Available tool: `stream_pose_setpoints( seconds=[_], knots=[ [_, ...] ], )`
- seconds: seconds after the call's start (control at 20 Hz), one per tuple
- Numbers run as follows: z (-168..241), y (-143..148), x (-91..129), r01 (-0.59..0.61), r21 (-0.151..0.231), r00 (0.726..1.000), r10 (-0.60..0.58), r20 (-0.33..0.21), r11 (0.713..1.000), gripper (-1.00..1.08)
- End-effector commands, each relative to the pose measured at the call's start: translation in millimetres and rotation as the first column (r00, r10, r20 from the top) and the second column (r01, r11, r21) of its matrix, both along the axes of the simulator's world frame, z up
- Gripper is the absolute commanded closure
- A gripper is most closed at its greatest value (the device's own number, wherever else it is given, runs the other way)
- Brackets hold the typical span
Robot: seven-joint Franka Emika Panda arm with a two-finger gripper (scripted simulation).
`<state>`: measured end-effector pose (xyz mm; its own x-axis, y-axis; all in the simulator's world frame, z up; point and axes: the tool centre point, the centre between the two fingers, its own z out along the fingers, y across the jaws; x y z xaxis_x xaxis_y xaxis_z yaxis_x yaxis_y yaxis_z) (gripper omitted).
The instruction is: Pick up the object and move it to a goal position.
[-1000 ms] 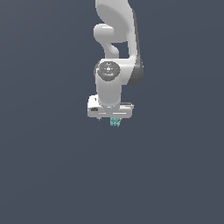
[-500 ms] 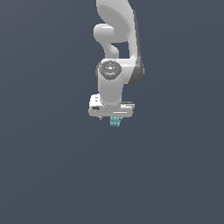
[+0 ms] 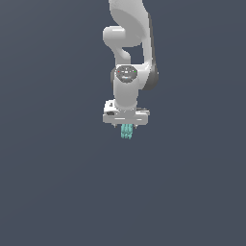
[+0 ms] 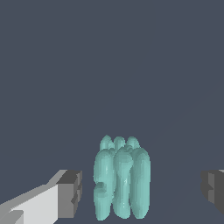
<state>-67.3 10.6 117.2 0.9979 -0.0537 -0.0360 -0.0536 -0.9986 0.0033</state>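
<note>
Little has moved since the earlier exterior pictures: the white and grey robot arm (image 3: 129, 57) hangs in about the same spot, with the teal lump under its hand as before.

From the wrist view, the white gripper with dark grey finger pads (image 4: 142, 192) has its jaws set wide apart. One pad (image 4: 70, 193) stands close beside the small teal-turquoise lumpy object (image 4: 121, 180); the other pad sits well away at the picture's edge, cut off. A sliver of background shows between the near pad and the object, so nothing is clamping it here.

That object, a cluster of upright rounded ridges, stands between the two pads, nearer to one of them. Its lower end shows just above the bottom edge of the wrist picture.

In the exterior view the gripper (image 3: 126, 126) points downward and the object (image 3: 127, 131) pokes out just below it. The fingers themselves are too small to make out there. Behind everything lies a plain dark blue-grey ground (image 3: 57, 182) with no visible edges.
</note>
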Motion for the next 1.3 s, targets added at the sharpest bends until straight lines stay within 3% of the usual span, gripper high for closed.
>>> stream_pose_setpoints(
  seconds=[0.0, 0.45, 0.85, 1.25],
  knots=[
    [-4, 4, -10, 0.009, 0.0, 1.0, -0.009, 0.012, 1.0, -0.92],
    [-12, 12, -31, 0.027, 0.001, 0.999, -0.027, 0.035, 1.0, -0.92],
    [-17, 12, -32, 0.027, 0.001, 0.999, -0.027, 0.035, 1.0, -0.92],
    [-50, 12, -34, 0.028, 0.001, 0.999, -0.028, 0.036, 1.0, -0.92]
  ],
)
